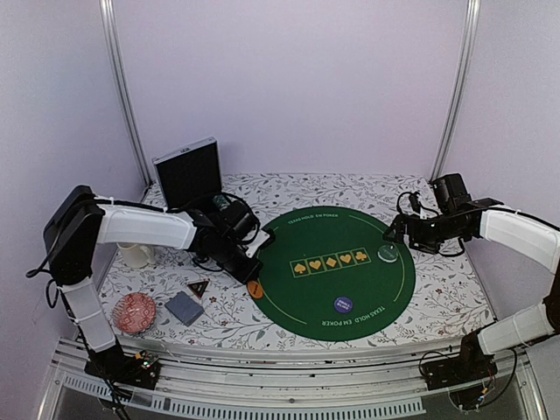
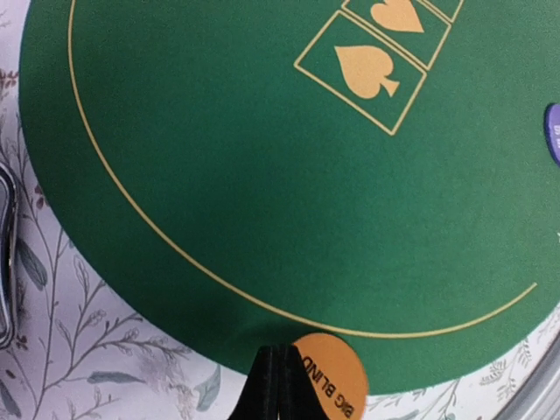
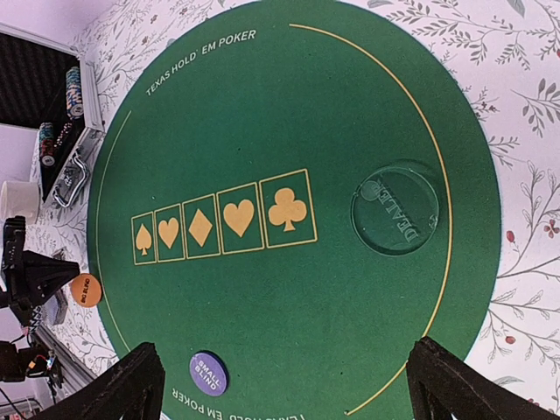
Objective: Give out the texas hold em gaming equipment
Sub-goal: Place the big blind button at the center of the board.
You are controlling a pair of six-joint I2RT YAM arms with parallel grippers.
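one orange button (image 2: 331, 378) straddles the mat's (image 2: 219, 175) edge beside the left pincer (image 2: 275, 367).

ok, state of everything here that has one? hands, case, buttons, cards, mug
left hand: shut, tips beside orange button
right hand: open, empty, over mat
case: open, lid upright
orange button: flat, label up, at mat's edge
purple button: flat on mat, label up
dealer button: flat on mat, label up
card deck: stacked, backs up, off mat
mug: upright

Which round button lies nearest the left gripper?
The orange button, at the mat edge beside the left gripper; the purple button and dealer button lie farther.
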